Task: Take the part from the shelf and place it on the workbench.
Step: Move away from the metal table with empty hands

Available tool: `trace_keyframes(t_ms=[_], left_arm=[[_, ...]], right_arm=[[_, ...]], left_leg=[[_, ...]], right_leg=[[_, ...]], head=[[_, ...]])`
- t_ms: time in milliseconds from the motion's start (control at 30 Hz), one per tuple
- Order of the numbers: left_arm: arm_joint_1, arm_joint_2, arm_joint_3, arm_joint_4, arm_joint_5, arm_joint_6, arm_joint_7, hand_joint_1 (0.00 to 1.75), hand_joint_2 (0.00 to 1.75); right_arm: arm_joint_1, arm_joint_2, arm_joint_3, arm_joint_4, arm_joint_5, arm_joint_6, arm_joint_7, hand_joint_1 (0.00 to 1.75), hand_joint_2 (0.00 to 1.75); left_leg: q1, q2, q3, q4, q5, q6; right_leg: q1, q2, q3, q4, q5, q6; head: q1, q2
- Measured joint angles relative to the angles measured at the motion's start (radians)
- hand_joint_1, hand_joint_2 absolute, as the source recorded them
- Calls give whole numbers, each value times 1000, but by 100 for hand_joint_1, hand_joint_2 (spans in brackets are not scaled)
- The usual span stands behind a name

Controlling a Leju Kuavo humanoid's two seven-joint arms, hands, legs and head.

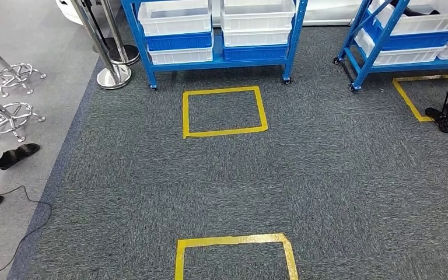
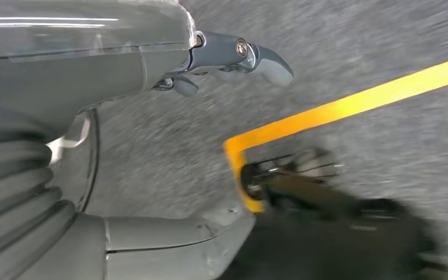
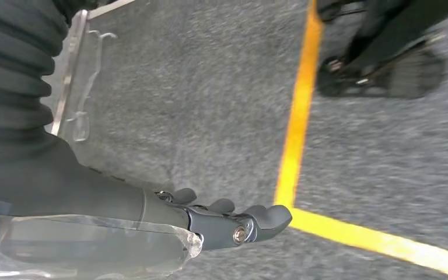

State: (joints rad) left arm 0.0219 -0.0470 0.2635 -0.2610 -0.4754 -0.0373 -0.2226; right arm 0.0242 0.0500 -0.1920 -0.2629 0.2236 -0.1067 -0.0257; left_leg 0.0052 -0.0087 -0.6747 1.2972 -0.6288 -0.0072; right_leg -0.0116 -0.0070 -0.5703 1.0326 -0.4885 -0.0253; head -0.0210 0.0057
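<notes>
Blue shelf point(image 1: 213, 58) ahead, stools point(image 1: 9, 93) beside it.

blue shelf point(image 1: 216, 58) holds white and blue bins point(image 1: 175, 16), contents apparently hidden.

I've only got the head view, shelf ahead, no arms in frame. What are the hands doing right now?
Observer: The left hand holds nothing; it hangs over grey carpet.
Operator: And the right one?
Observer: The right hand also holds nothing, with its fingers a little apart.
Operator: Anything near them on the floor?
Observer: A corner of yellow floor tape lies just past the right hand's fingers.
</notes>
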Motion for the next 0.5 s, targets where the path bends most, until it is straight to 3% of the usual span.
trace_keyframes(t_ms=[33,67,133,167,200,333,400,467,500], left_arm=[[17,0,-10,2,21,1,10,0,0],[33,1,-19,6,42,2,20,0,0],[65,4,-38,14,81,5,39,0,0],[79,5,-49,17,102,7,49,0,0],[91,8,-60,19,125,9,59,0,0],[120,17,-107,9,224,19,104,0,0],[115,20,-129,-18,272,22,124,0,0],[98,22,-146,-53,309,25,141,0,0],[88,23,-153,-71,322,26,147,0,0]], right_arm=[[-4,0,6,-16,-10,5,0,0,0],[-8,-1,12,-33,-19,9,0,0,0],[-17,-1,25,-68,-38,18,2,0,0],[-20,-2,33,-85,-48,23,3,0,0],[-22,-3,41,-100,-59,28,4,0,0],[-7,-12,75,-128,-105,50,9,0,0],[20,-17,90,-125,-127,60,13,0,0],[55,-19,103,-110,-143,68,17,0,0],[73,-20,108,-99,-149,71,18,0,0]], left_leg=[[0,0,3,-7,15,1],[0,1,26,-55,47,4],[-3,6,96,-196,111,13],[-5,8,120,-248,129,18],[-9,9,132,-274,135,22],[-9,7,143,-297,145,45],[-6,9,147,-307,152,58],[-8,7,146,-308,152,63],[-8,7,147,-307,151,63]], right_leg=[[1,0,1,0,-1,0],[1,0,3,0,-1,1],[3,-1,8,1,-4,5],[4,-1,9,1,-6,9],[5,-1,9,1,-7,14],[1,0,9,13,-21,37],[-1,5,-27,96,-75,42],[-2,7,-91,222,-135,45],[-2,7,-112,261,-143,47]], head=[[0,0],[0,0],[0,0],[0,0],[0,0],[1,0],[1,0],[1,0],[1,0]])
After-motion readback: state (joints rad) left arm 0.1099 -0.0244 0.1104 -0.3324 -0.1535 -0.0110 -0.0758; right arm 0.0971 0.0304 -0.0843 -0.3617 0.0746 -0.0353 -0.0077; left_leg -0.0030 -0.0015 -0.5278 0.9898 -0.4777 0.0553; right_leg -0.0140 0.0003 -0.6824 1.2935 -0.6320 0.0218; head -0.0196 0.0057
